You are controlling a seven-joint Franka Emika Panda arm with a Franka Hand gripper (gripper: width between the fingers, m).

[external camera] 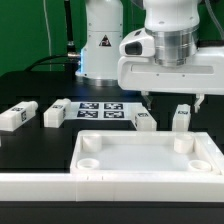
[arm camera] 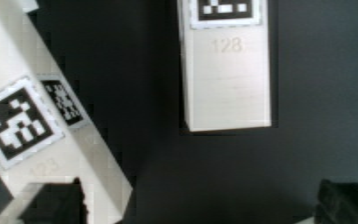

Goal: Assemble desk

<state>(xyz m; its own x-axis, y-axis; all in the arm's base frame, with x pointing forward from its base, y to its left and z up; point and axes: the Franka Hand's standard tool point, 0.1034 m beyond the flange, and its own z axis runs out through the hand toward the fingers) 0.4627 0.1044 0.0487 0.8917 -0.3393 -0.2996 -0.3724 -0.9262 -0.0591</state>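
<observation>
Black table (external camera: 30, 150) fills the exterior view, with a dark green backdrop behind it. The white arm (external camera: 100, 40) rises at twelve o'clock, and its bulky wrist housing reaches over to about two o'clock. A long white rail wall (external camera: 60, 186) runs across the view at six o'clock. Just behind that wall, at about five o'clock, lies the desk top (external camera: 150, 160), a white rimmed tray with its hollow side up and round sockets showing in its corners. The marker board (external camera: 100, 108) lies flat near the centre, between the arm's base and the tray.

The tool (external camera: 174, 102) hangs at about three o'clock, above the table. Its two dark fingers (external camera: 147, 99) point down, spread wide and released, grasping nothing. In the wrist view the tool (arm camera: 194, 203) shows the same wide gap, with a white leg on the black table between the fingers.

Four white legs lie on the table, each bearing a black-and-white tag. The first leg (external camera: 15, 117) sits at nine o'clock near the view's edge, and the second leg (external camera: 53, 113) is just beside it toward the centre. The third leg (external camera: 145, 121) rests just past the tray's far rim, under one finger. The fourth leg (external camera: 182, 117) lies below the tool, between the fingers. In the wrist view the fourth leg (arm camera: 224, 80) lies straight, apart from both fingers, while the third leg (arm camera: 34, 130) lies tilted, close to one finger.
</observation>
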